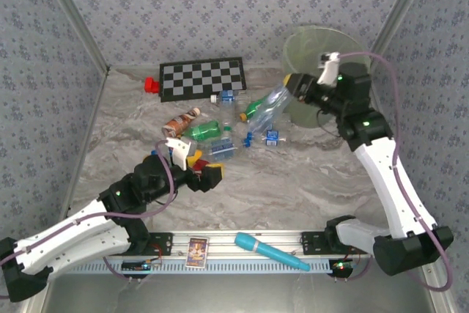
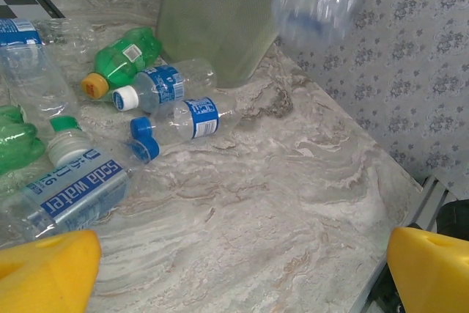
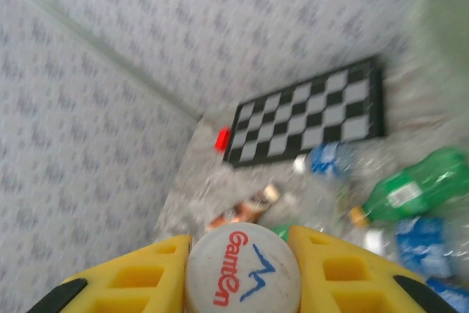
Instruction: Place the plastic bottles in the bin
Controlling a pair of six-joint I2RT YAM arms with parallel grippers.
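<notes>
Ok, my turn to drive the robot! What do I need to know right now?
Left gripper: open, empty, beside the bottle pile.
Right gripper: shut on a clear bottle, held up beside the bin.
Done: cannot tell what the bin holds.
Left: drop that bottle in, then bin the many bottles lying on the table.

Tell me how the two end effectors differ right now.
The left end effector is open; the right end effector is shut. The left holds nothing; the right grips a clear bottle by its white cap. The left hovers near the loose bottles; the right is raised beside the bin. Both have yellow fingers.
</notes>
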